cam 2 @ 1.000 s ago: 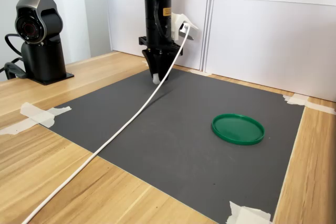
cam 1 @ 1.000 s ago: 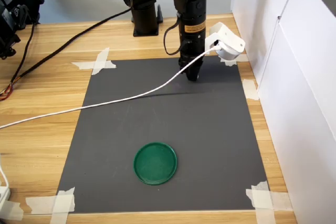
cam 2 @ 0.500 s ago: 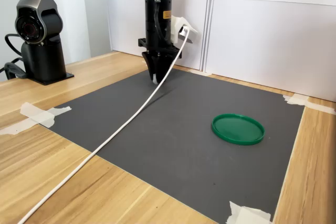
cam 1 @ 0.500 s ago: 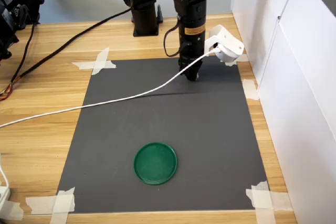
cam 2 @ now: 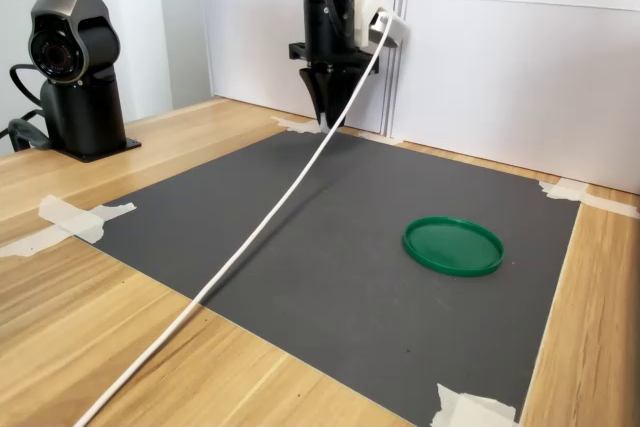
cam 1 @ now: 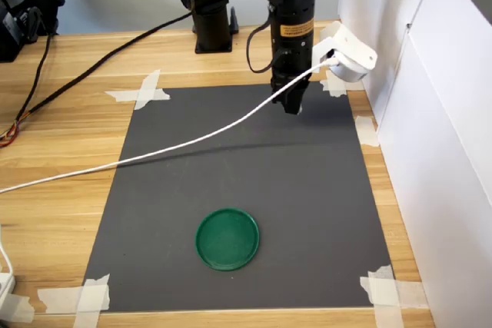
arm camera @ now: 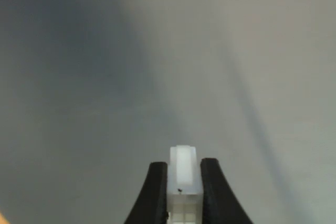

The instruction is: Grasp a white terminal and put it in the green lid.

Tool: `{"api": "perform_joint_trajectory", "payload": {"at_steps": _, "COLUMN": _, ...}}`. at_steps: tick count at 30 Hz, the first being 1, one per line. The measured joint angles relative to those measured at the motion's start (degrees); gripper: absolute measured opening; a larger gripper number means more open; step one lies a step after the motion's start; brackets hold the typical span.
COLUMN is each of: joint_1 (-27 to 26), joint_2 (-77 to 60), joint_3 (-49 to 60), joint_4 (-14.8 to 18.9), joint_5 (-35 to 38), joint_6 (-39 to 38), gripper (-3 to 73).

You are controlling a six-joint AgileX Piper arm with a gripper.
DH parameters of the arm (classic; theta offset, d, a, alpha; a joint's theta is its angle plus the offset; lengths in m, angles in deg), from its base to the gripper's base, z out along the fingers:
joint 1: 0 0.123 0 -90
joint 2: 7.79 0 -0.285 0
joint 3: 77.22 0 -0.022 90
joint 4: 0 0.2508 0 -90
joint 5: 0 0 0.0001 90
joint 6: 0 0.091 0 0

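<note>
The pick-up half of the job looks done: in the wrist view the small white plastic terminal block [arm camera: 182, 174] sits pinched between the two black jaws of the gripper [arm camera: 183, 182], its pale end sticking out past the tips, so the jaws are clenched on it. In both exterior views the arm hangs point-down over the far end of the dark grey mat [cam 1: 307, 190], near the white wall panels [cam 2: 500, 77], with its tip apparently clear of the mat; the terminal itself is too small to make out there. The flat round dark-green plastic lid [cam 1: 227, 239] lies empty toward the mat's near end in the first exterior view, well apart from the gripper. What is left, by my reading, is the carry across the mat to the lid and the release into it.
</note>
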Motion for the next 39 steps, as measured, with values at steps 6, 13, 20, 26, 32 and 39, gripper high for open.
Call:
{"api": "perform_joint_trajectory", "payload": {"at_steps": 6, "joint_1": -10.10, "joint_2": 2.68, "joint_3": -9.78, "joint_4": 0.63, "joint_5": 1.90, "joint_6": -3.50, "gripper": 10.0}}
{"api": "perform_joint_trajectory", "payload": {"at_steps": 13, "joint_1": -17.68, "joint_2": 8.56, "joint_3": -17.23, "joint_4": -0.94, "joint_5": 3.26, "joint_6": -4.79, "gripper": 10.0}}
{"api": "perform_joint_trajectory", "payload": {"at_steps": 20, "joint_1": -22.28, "joint_2": 17.11, "joint_3": -25.40, "joint_4": -2.09, "joint_5": 4.10, "joint_6": -4.99, "gripper": 10.0}}
{"api": "perform_joint_trajectory", "payload": {"at_steps": 26, "joint_1": -22.47, "joint_2": 23.08, "joint_3": -30.73, "joint_4": -2.35, "joint_5": 5.19, "joint_6": -5.10, "gripper": 10.0}}
{"api": "perform_joint_trajectory", "payload": {"at_steps": 32, "joint_1": -22.47, "joint_2": 26.22, "joint_3": -32.97, "joint_4": -2.19, "joint_5": 4.91, "joint_6": -5.33, "gripper": 10.0}}
{"api": "perform_joint_trajectory", "payload": {"at_steps": 39, "joint_1": -22.47, "joint_2": 26.94, "joint_3": -33.04, "joint_4": -0.94, "joint_5": 4.73, "joint_6": -6.35, "gripper": 15.2}}
